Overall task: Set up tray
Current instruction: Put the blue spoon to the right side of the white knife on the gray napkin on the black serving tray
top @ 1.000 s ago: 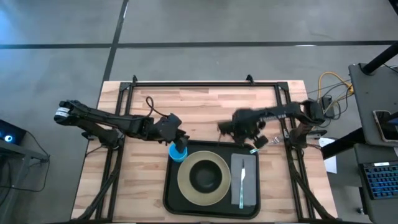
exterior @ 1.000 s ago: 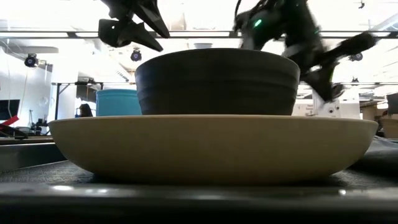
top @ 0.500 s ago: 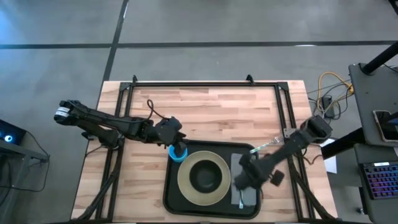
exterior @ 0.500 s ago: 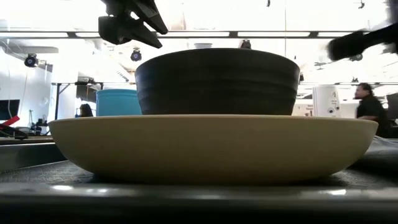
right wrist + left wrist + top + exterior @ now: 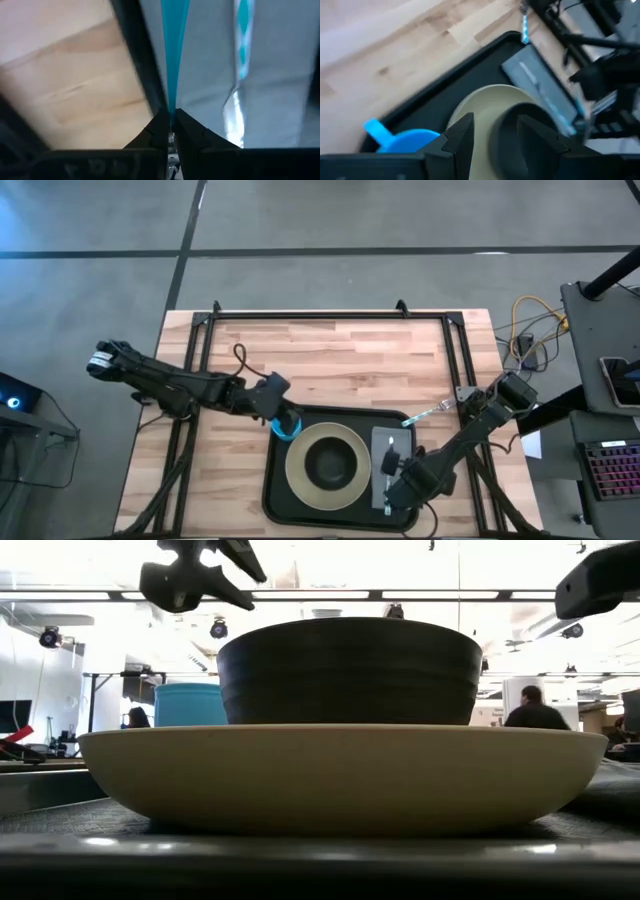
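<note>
The tray (image 5: pixel 275 490) lies at the table's near edge, already well laid: a tan plate (image 5: pixel 327 463) with a dark bowl (image 5: pixel 328 463) in it at the middle, and a grey napkin (image 5: pixel 393 470) on its right side with one utensil (image 5: pixel 389 470) on it. Over the napkin's near end the right gripper (image 5: pixel 392 485) pinches a teal-handled utensil (image 5: pixel 172 45), apparently about to lay it down; that placement and that of the utensil still lying across the tray's far right corner look like the main steps left. Farther back, a blue cup (image 5: pixel 286 425) stands in the tray's far left corner, and the left gripper (image 5: pixel 282 412) hovers beside it, fingers spread, holding nothing.
</note>
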